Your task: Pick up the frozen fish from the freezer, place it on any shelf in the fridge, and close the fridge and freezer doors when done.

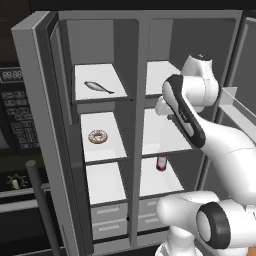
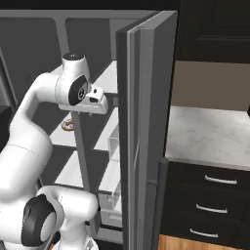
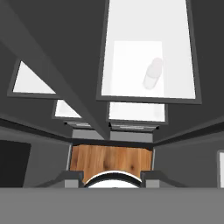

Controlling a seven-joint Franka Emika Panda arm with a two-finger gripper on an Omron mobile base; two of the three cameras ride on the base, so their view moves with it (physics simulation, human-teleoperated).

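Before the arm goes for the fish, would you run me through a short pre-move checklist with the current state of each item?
1. Both doors open: ok; the freezer door and fridge door stand swung out.
2. Frozen fish located: ok; it lies alone on the freezer's top shelf.
3. Fish not mistaken for others: ok; the doughnut is one shelf lower and the red bottle is in the fridge side.
4. Gripper empty and open: cannot tell; the fingers are not clearly seen.
5. Arm aligned with the fish: not ok; the wrist sits in front of the fridge side, right of the divider.
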